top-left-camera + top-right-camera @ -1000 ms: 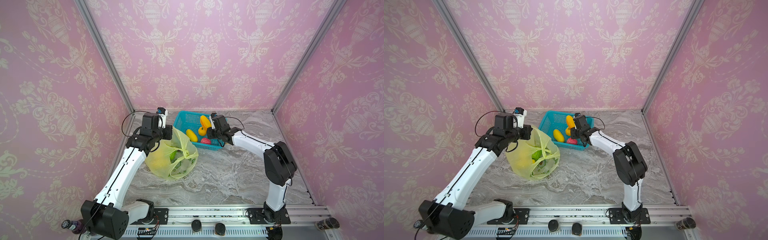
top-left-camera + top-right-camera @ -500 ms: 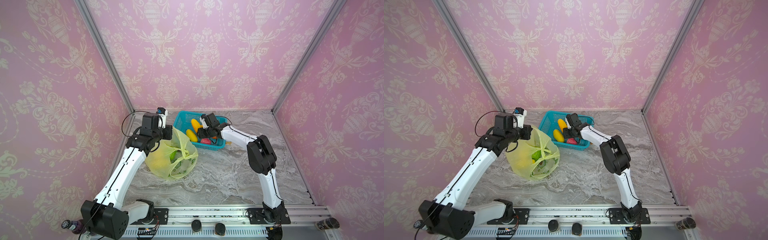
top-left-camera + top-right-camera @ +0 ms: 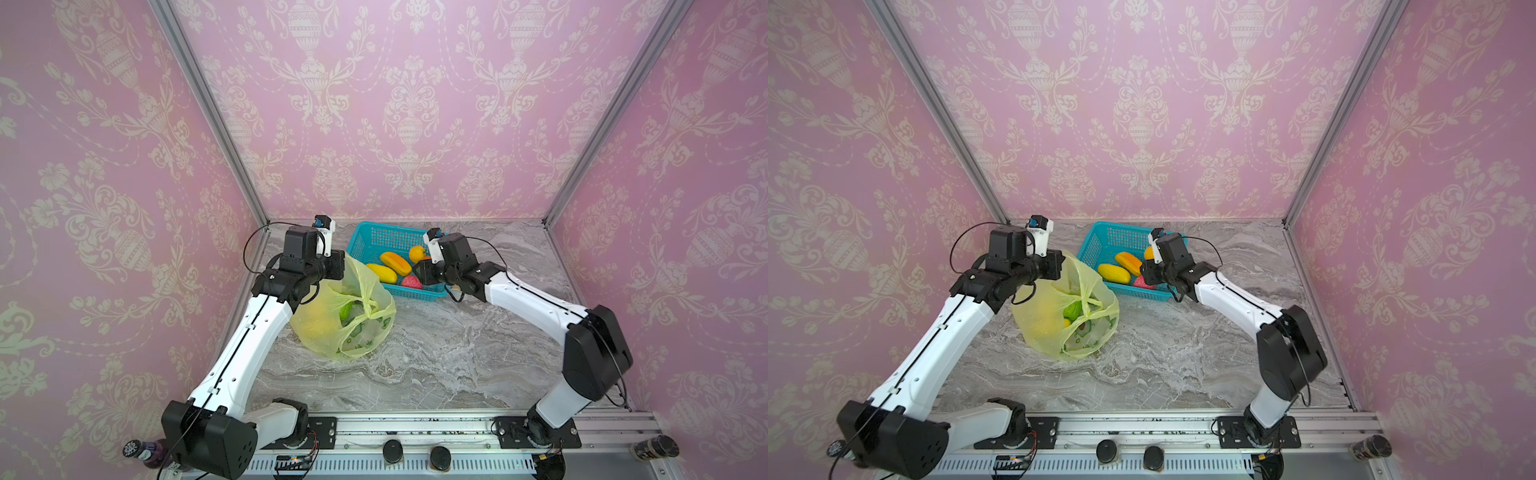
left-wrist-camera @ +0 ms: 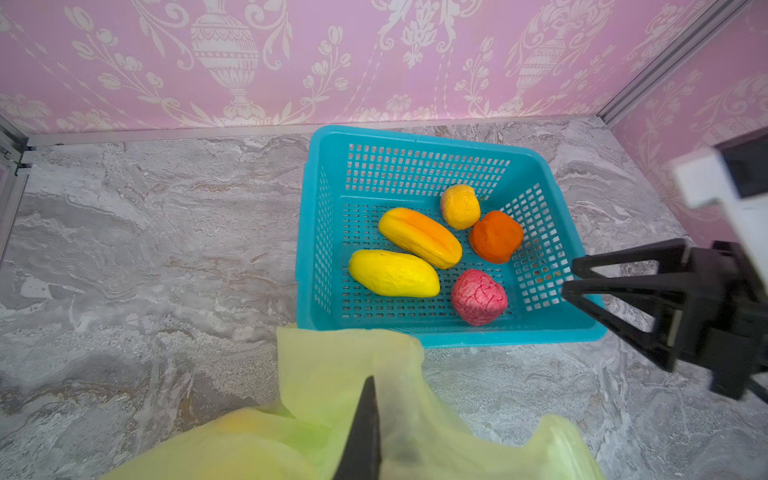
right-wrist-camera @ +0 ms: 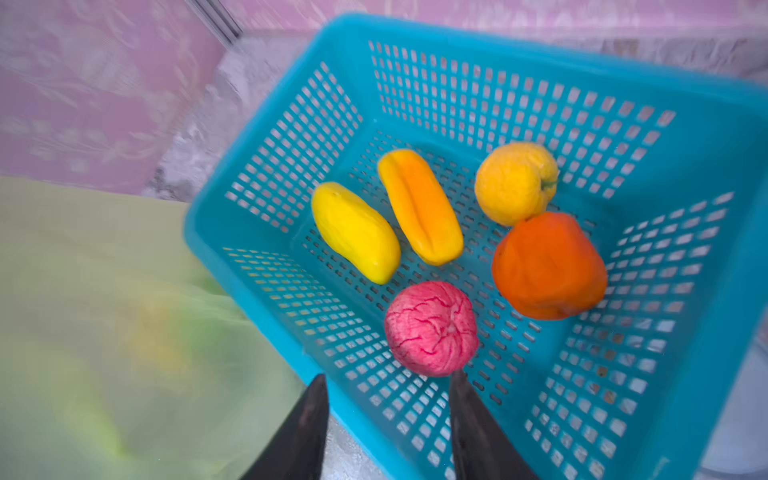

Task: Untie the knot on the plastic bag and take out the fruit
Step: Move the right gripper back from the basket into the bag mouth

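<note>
The yellow-green plastic bag sits at the left of the marble table. My left gripper is shut on its raised rim. The knot, a twist of handle strips, lies across the bag's mouth. Fruit shows inside: a green one and a yellow one. Several more fruit lie in the teal basket: a long yellow, a long yellow-orange, a round yellow-orange, an orange and a pink-red bumpy one. My right gripper hangs open and empty over the basket's near wall.
The basket stands against the back wall, touching the bag. A purple bottle and a dark can stand at the front corners by the rail. Pink walls with metal posts close in three sides.
My right gripper carried a long yellow-orange fruit over the basket, let it go there and drew back to the basket's near side. The left gripper and the bag have not moved.
</note>
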### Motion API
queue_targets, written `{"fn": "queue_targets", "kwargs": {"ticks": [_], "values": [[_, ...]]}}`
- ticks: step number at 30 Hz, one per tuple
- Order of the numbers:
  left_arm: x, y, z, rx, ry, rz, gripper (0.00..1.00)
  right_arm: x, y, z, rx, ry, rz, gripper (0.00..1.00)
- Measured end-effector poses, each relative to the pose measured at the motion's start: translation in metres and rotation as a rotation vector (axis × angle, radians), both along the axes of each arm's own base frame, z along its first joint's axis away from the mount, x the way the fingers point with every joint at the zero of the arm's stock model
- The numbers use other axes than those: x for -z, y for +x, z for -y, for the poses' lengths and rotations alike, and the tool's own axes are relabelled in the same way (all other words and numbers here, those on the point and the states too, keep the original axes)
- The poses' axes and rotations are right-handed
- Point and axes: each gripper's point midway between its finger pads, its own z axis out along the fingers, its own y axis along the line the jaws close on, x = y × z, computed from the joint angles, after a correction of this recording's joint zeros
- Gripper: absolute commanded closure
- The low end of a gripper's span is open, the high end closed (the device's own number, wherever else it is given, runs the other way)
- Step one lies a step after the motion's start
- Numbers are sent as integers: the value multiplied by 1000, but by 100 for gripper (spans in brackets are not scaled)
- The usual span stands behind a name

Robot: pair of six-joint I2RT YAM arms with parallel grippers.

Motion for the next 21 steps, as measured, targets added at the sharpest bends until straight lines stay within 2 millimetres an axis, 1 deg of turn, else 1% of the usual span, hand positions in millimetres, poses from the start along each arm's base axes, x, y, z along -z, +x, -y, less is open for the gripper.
{"fn": "queue_targets", "kwargs": {"ticks": [2,3,5,7,8,9,11,13,14,15,17,20,21], "values": [[0,0,0,0,0,0,100,-30,-35,-6,-62,40,106,67],[0,0,0,0,0,0,100,-40,-52,-12,-100,53,150,69],[0,0,0,0,0,0,100,-62,-99,-33,-230,84,260,71],[0,0,0,0,0,0,100,-73,-143,-54,-362,105,346,72],[0,0,0,0,0,0,100,-75,-165,-63,-433,111,382,73],[0,0,0,0,0,0,100,-75,-181,-70,-485,113,408,74],[0,0,0,0,0,0,100,-67,-210,-86,-595,92,455,77],[0,0,0,0,0,0,100,-54,-228,-99,-674,60,475,78],[0,0,0,0,0,0,100,-45,-235,-107,-709,38,477,80],[0,0,0,0,0,0,100,-37,-237,-112,-726,23,475,81],[0,0,0,0,0,0,100,-11,-234,-124,-748,-33,448,84],[0,0,0,0,0,0,100,30,-221,-141,-743,-129,386,88],[0,0,0,0,0,0,100,40,-218,-146,-739,-154,368,90]]}}
